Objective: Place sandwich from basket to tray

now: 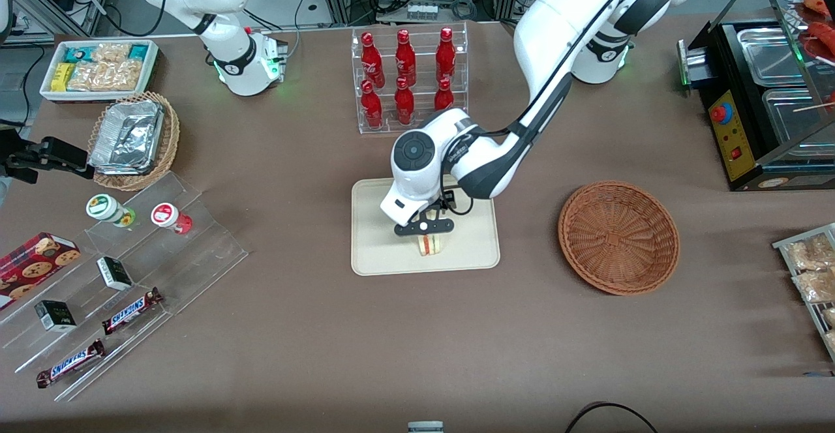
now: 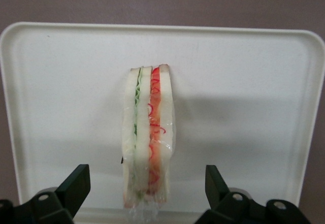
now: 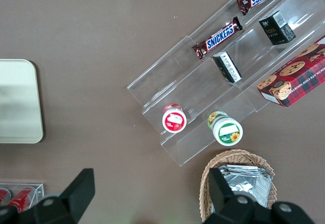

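Brown cloth-covered table (image 1: 326,368) is carrying everything; taking the tray (image 1: 479,257) as landmark. Cream-beige tray is sitting mid-table, w/ the working arm reaching down over it. Reddish-brown wicker basket (image 1: 618,236) is lying beside the tray, toward the working arm's end of the table, well apart from it, nothing showing inside. Clear rack of red bottles (image 1: 409,77) is standing farther from the front camera than the tray. Clear stepped display w/ Snickers bars (image 1: 130,310) and small tubs is sitting toward the parked arm's end, well apart from the tray.

Gripper (image 1: 425,227) is hovering just above the tray, over its middle. Its fingers (image 2: 76,183) are standing wide apart, gripping nothing.

Sandwich (image 1: 430,244) is sitting on the tray's surface, standing on edge w/ filling layers facing up toward the wrist cam: green strip along one bread slice, red-orange along the other, clear wrap around it. It is lying directly under the gripper, centred between the two fingers, w/ clear gaps both sides, touching neither. In the wrist view its end near the gripper is reaching close to the tray rim.
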